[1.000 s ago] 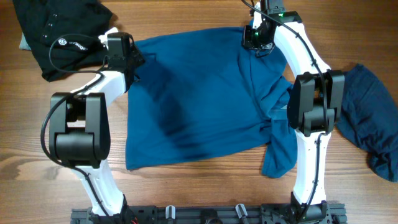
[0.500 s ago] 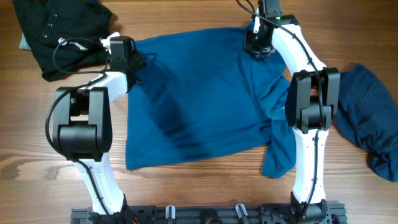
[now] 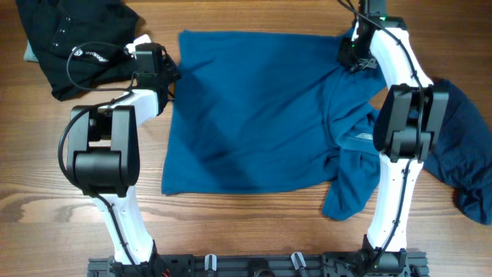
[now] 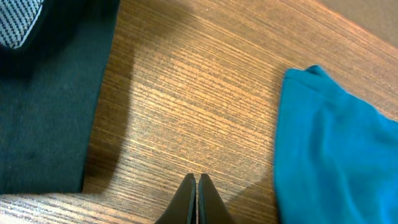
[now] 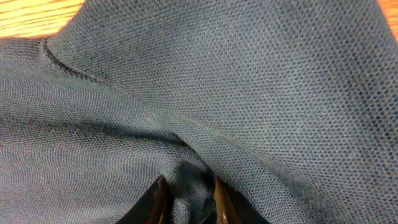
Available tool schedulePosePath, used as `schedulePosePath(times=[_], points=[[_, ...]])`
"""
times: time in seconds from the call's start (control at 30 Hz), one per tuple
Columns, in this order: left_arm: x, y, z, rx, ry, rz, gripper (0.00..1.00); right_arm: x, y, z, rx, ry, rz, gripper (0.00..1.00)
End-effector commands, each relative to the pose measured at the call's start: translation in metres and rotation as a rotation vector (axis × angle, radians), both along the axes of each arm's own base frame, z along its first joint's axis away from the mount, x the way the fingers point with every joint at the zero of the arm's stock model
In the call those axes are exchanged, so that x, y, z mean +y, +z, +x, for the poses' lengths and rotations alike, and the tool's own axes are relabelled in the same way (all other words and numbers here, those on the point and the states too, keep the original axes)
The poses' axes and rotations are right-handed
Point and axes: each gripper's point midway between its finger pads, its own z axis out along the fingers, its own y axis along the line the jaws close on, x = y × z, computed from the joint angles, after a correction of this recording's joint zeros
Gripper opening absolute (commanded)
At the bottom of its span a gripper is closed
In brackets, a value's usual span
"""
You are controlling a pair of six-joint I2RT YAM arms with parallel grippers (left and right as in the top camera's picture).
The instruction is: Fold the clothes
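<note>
A black garment [image 3: 65,42] lies bunched in the far left corner of the wooden desk [image 3: 254,238], with a cable of the left arm looping over it. A darker blue garment [image 3: 461,146] lies crumpled against the right edge, and the right arm's upright link covers its inner side and the boundary with the T-shirt beside it.

The mid-blue T-shirt [image 3: 254,108] is spread flat across the middle of the desk, its top hem along the far edge and one sleeve rumpled toward the near right. The left pincer [image 4: 196,186] has its fingers pressed together on nothing, over bare wood; the shirt's far left corner lies just to its right, apart from it, and the black garment is on its other side. The right pincer [image 5: 189,196] is at the shirt's far right corner, pinching a raised fold of the knit fabric, which bunches between its fingers [image 5: 160,198].

Three garments in all: one mid-blue T-shirt, one darker blue, one black. Two arms, one pincer each
</note>
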Motion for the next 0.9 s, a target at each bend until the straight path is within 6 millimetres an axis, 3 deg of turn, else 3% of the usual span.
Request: schedulePosePath(times=[0.0, 0.1, 0.2, 0.3, 0.37, 0.43, 0.47, 0.57, 0.67, 0.77, 0.87], points=[[0.005, -0.005, 0.002, 0.001, 0.002, 0.023, 0.04, -0.009, -0.024, -0.010, 0.063, 0.015, -0.051, 0.27], [0.005, -0.005, 0.002, 0.001, 0.002, 0.023, 0.04, 0.002, -0.023, -0.009, 0.060, 0.037, -0.044, 0.33], [0.001, 0.007, 0.003, -0.013, -0.010, 0.020, 0.04, 0.013, -0.019, -0.008, 0.059, 0.065, -0.048, 0.56], [-0.015, 0.038, 0.006, -0.062, -0.097, 0.003, 0.15, 0.021, -0.004, -0.006, 0.045, 0.095, -0.052, 0.74], [-0.032, 0.066, 0.006, -0.106, -0.166, -0.043, 0.26, 0.022, 0.017, -0.003, 0.011, 0.066, -0.045, 1.00], [-0.051, 0.100, 0.001, -0.153, -0.238, -0.084, 0.47, 0.022, 0.047, 0.001, -0.040, 0.014, -0.030, 1.00], [-0.057, 0.115, -0.002, -0.173, -0.257, -0.092, 0.53, 0.022, 0.065, 0.002, -0.072, 0.002, -0.026, 1.00], [-0.071, 0.160, -0.018, -0.211, -0.290, -0.086, 0.84, 0.022, 0.125, -0.001, -0.171, -0.038, -0.009, 1.00], [-0.089, 0.184, -0.040, -0.203, -0.372, -0.038, 0.93, 0.022, 0.172, -0.013, -0.230, -0.084, 0.013, 1.00], [-0.121, 0.185, -0.062, -0.160, -0.492, 0.009, 0.96, 0.034, 0.219, -0.033, -0.281, -0.081, 0.090, 1.00], [-0.153, 0.151, -0.086, -0.027, -0.586, 0.030, 1.00, 0.063, 0.259, -0.062, -0.295, -0.006, 0.249, 1.00]])
